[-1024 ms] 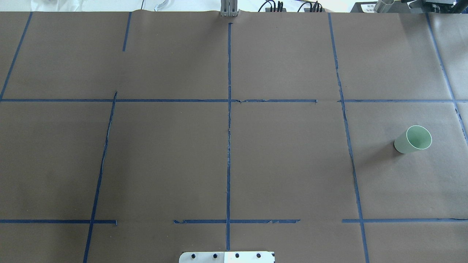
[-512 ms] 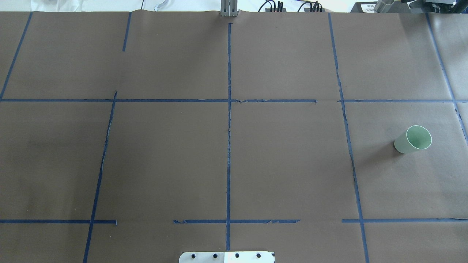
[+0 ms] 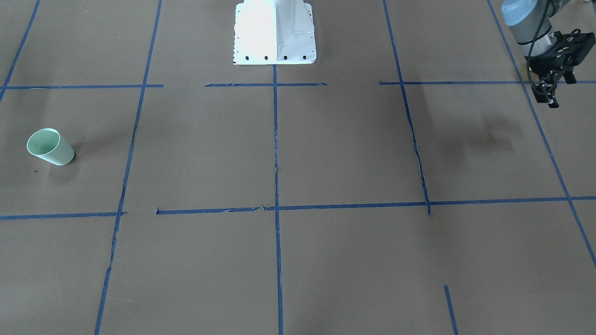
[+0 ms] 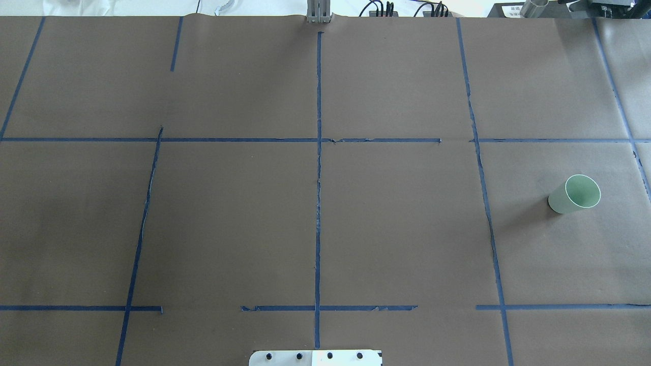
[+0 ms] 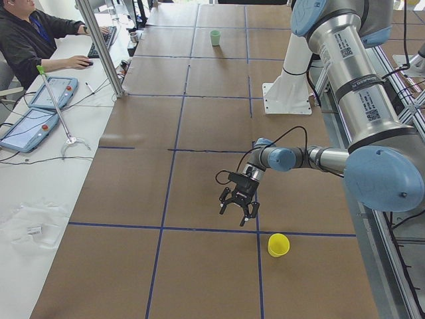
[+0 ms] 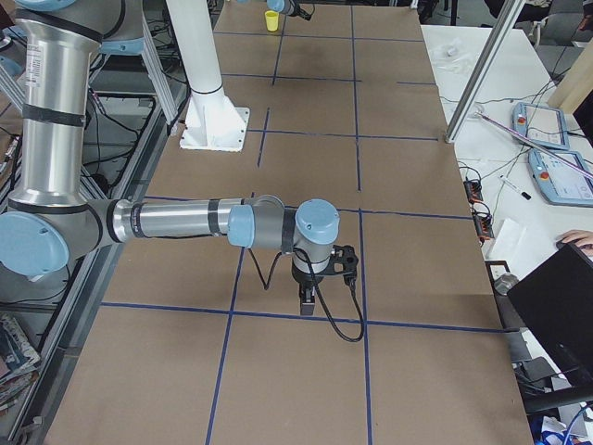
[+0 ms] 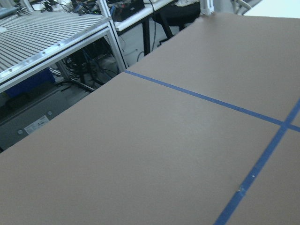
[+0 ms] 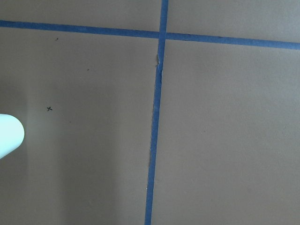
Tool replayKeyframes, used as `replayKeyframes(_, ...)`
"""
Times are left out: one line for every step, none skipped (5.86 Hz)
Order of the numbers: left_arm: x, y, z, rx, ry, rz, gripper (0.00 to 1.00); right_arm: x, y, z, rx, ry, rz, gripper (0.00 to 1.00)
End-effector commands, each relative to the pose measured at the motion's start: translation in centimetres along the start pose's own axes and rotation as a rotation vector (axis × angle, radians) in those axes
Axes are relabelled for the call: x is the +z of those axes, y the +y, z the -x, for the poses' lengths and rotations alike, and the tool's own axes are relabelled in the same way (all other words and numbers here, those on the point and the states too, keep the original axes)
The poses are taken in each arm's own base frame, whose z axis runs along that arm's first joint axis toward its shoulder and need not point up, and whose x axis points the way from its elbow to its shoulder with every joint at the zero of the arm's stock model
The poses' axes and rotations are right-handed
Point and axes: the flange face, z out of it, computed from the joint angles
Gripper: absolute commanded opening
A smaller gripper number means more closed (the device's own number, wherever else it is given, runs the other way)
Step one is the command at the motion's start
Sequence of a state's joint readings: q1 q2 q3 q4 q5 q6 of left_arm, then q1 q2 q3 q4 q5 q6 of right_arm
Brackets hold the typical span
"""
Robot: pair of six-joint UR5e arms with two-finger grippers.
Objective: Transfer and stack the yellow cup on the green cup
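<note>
The left gripper (image 5: 236, 210), fingers spread, hangs near the yellow cup (image 5: 278, 245), a plain bright tumbler upright with its wider mouth up, while the right gripper (image 6: 307, 301), also open, hangs near the upright, pale mint green cup (image 4: 574, 194)

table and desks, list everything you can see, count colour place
green cup: one, pale mint, upright, table's end on the robot's right
yellow cup: one, bright yellow, table's opposite end
table: one, brown paper, blue tape grid
base plate: one, white, robot's edge, centre
tablets: two, grey, side desk
operator: one, dark top, seated at that desk
left gripper: one, black, open, above the table beside the yellow cup, not touching
right gripper: one, black, low over the table, open
</note>
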State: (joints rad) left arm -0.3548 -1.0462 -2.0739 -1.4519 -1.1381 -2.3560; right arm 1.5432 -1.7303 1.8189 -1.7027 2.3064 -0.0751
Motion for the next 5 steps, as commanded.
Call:
replayKeyframes(-3.0,4.6,1.3,-0.136,-0.188,-0.060,1.00,0.0,0.0,0.0,0.000,0.001,0.000,1.00)
replayKeyframes(-3.6,6.8,2.5,-0.239,-0.249,-0.061,1.00,0.1,0.0,-0.1,0.000,0.001,0.002,1.00)
replayKeyframes(-3.2,8.0,3.3,-0.329,-0.294,-0.096,1.00,0.1,0.0,-0.1,0.000,0.001,0.002,1.00)
replayKeyframes(-2.1,9.3,3.4,-0.426,-0.297,-0.135,1.00,0.0,-0.2,0.0,-0.003,0.001,-0.001,1.00)
replayKeyframes(-1.2,10.6,3.8,-0.474,-0.297,-0.164,1.00,-0.2,-0.4,0.1,-0.006,0.001,-0.005,1.00)
